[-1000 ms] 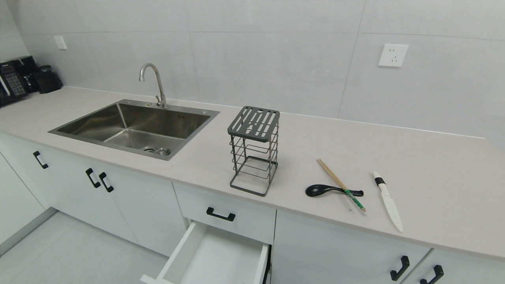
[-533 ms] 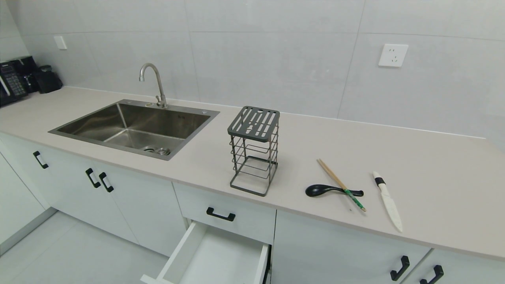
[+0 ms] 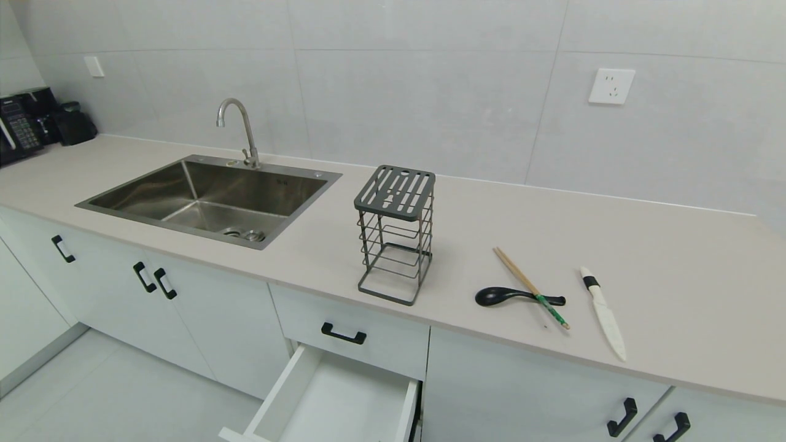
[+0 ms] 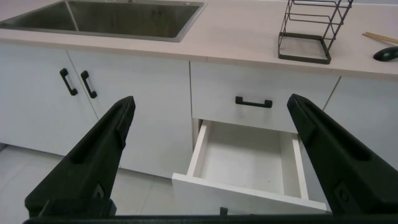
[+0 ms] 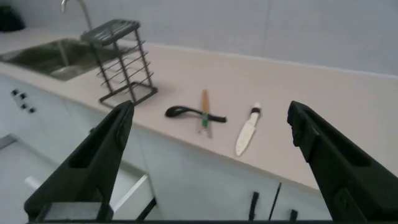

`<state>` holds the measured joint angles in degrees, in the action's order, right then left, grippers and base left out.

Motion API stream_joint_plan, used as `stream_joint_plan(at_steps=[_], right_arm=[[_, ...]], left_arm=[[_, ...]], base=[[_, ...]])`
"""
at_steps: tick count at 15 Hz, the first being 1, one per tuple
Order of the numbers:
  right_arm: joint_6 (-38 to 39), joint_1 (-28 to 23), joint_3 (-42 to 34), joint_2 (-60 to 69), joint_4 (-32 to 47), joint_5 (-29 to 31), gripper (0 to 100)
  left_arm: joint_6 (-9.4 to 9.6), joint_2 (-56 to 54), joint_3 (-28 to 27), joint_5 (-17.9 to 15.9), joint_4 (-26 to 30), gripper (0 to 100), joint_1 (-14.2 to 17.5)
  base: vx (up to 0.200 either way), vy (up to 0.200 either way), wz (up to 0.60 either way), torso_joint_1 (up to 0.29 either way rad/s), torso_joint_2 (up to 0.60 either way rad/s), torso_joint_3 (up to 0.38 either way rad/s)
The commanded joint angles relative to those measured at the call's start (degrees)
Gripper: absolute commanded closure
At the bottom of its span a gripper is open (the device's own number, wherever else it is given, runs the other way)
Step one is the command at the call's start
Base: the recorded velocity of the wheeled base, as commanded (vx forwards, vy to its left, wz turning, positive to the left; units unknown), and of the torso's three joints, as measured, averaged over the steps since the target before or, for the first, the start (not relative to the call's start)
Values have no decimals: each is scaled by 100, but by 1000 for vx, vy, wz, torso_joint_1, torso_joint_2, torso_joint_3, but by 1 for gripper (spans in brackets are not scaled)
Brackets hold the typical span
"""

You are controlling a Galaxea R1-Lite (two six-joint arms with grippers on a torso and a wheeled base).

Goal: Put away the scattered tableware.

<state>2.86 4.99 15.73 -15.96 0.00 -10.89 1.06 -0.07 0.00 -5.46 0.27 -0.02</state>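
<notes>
A black spoon [image 3: 516,297] lies on the counter [image 3: 491,215] with a pair of wooden chopsticks [image 3: 531,287] crossing its handle. A white knife [image 3: 603,313] lies just to their right. A dark wire rack [image 3: 395,233] stands left of them, near the counter's front edge. My right gripper [image 5: 211,107] hangs open in front of the counter, off its edge, facing the spoon [image 5: 186,112], chopsticks [image 5: 204,109] and knife [image 5: 247,132]. My left gripper [image 4: 211,102] is open and low, facing the cabinet fronts and an open white drawer [image 4: 249,162].
A steel sink [image 3: 209,199] with a faucet [image 3: 236,129] sits at the left of the counter. The open drawer [image 3: 331,399] juts out below the rack. Dark appliances [image 3: 37,120] stand at the far left. A tiled wall with a socket [image 3: 611,86] backs the counter.
</notes>
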Motion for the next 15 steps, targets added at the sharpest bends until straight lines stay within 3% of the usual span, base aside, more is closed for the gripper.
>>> stream_joint_plan(at_steps=[1,4,7,11,15], right_arm=[[-40,574,352,-2315,97,-309,0],[-32,662,414,-3853,-940,-291,0],[-49,706,484,-4486,-1107,-291,0],[-67,706,642,-5945,-2048,-186,0],[-32,934,1178,-7009,-2127,166,0]], left_arm=[[-1,7,0,1,0,0,-6],[-1,7,0,1,0,0,-6],[8,7,0,1,0,0,2],[8,7,0,1,0,0,2],[-1,7,0,1,0,0,-6]], base=[[0,0,0,0,0,0],[0,0,0,0,0,0],[0,0,0,0,0,0],[0,0,0,0,0,0],[0,0,0,0,0,0]])
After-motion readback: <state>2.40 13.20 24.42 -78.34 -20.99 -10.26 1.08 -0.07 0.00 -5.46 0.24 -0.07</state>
